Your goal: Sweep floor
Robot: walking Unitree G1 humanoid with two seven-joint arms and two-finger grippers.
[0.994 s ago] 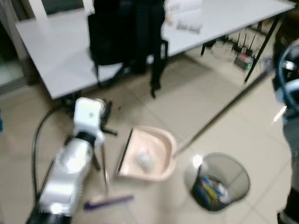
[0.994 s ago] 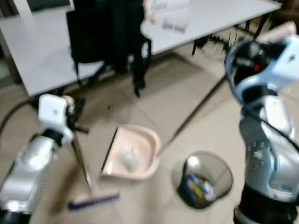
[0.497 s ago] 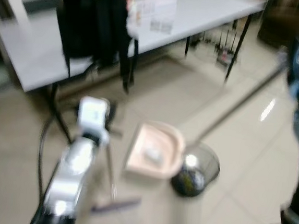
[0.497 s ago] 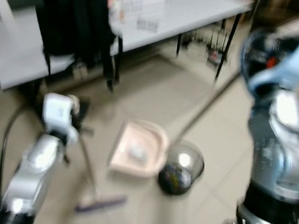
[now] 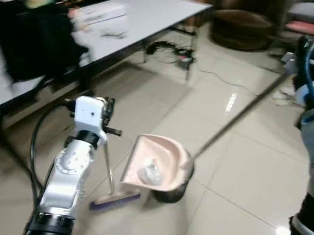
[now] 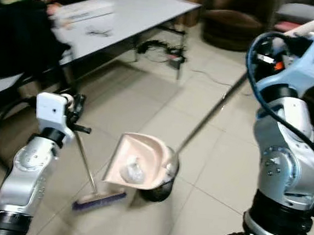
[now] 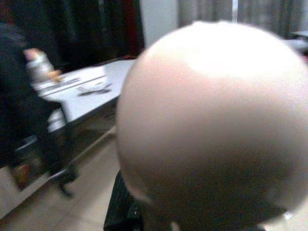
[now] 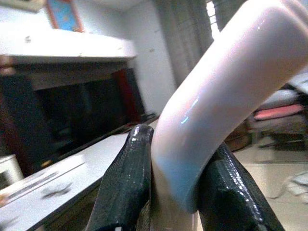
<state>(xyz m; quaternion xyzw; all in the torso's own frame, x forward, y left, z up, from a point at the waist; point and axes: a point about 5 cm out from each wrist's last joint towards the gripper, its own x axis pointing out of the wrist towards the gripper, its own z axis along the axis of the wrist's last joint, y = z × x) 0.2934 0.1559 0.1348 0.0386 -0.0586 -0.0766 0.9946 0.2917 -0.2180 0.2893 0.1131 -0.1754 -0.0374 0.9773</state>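
The right gripper (image 8: 175, 192) is clamped on the pink dustpan handle (image 8: 226, 96), fingers (image 8: 127, 187) pressed to it. The dustpan (image 5: 155, 164), holding crumpled rubbish (image 5: 152, 173), is tilted over a bin (image 5: 171, 190). The broom (image 5: 110, 182) is gripped by the left gripper (image 5: 108, 127); its finger spread cannot be told.

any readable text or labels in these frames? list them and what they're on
None readable.
White box on the grey table: printing blurred.
Framed picture on the wall: too blurred to read.
Pink dustpan and brush: no markings visible.
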